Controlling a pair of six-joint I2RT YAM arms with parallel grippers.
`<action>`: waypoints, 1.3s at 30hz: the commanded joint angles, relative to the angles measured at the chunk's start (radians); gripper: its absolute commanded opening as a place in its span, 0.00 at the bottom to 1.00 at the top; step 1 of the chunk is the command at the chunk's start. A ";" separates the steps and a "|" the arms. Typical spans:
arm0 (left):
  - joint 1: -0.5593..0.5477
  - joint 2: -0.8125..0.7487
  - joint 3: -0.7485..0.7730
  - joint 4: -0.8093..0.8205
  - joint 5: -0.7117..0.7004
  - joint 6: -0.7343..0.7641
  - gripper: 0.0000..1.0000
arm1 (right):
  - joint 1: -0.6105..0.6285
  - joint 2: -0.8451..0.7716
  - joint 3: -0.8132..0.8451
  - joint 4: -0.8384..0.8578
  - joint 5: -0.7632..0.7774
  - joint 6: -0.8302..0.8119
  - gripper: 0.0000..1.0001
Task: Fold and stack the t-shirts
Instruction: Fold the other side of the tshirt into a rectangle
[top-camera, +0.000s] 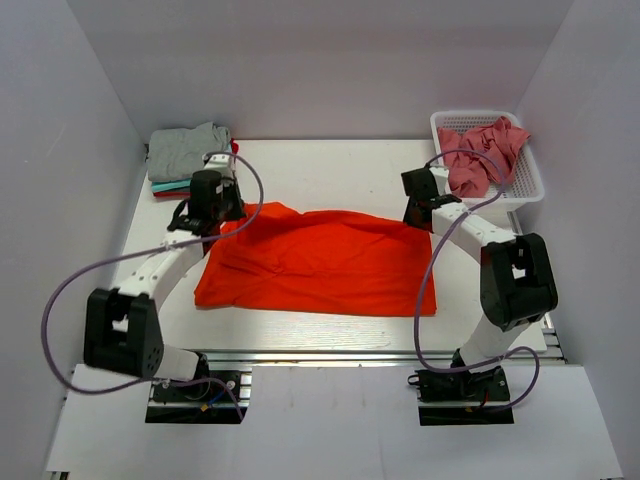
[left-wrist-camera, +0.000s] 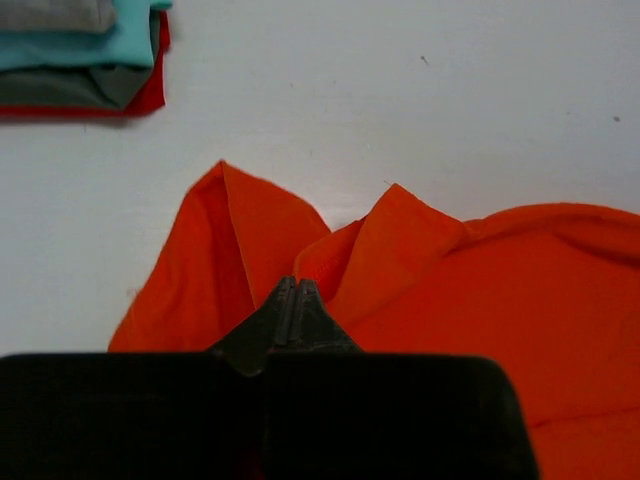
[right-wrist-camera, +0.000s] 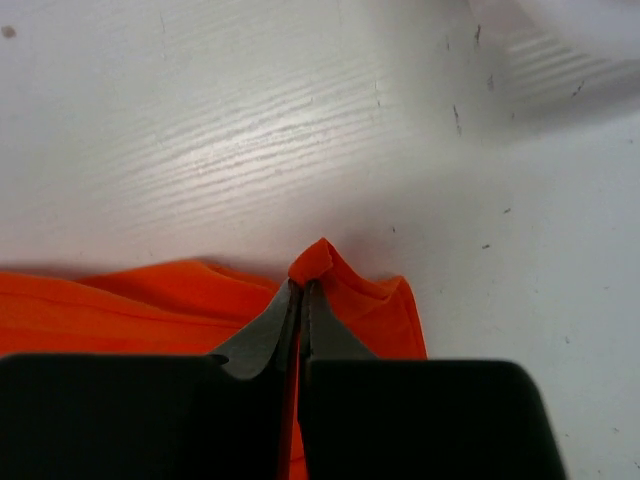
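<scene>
Tabletop (top-camera: 330, 165), white and grained, carries a bright orange-red cloth t-shirt (top-camera: 320, 262) spread flat; from above, the arms hide its far corners from us. The white plastic mesh basket (top-camera: 530, 178) holds a dusty pink shirt (top-camera: 485, 150), and the folded grey, teal and red shirts (top-camera: 185, 155) sit stacked far left. The right gripper (right-wrist-camera: 303, 285) pinches a nub at the orange far right corner. The left gripper (left-wrist-camera: 297, 290), pressed together, grips raised folds at the far left corner, the held edge hidden behind its tips.

T-shirt stack (left-wrist-camera: 75, 60) on table's far left corner
</scene>
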 joint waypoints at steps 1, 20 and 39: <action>-0.006 -0.172 -0.092 -0.062 -0.023 -0.071 0.00 | 0.020 -0.066 -0.052 0.036 0.005 -0.022 0.00; -0.006 -0.771 -0.592 -0.376 0.061 -0.393 0.00 | 0.030 -0.322 -0.322 0.010 -0.059 0.033 0.00; -0.006 -0.575 -0.432 -0.189 -0.010 -0.355 1.00 | 0.055 -0.451 -0.366 0.040 -0.184 -0.022 0.90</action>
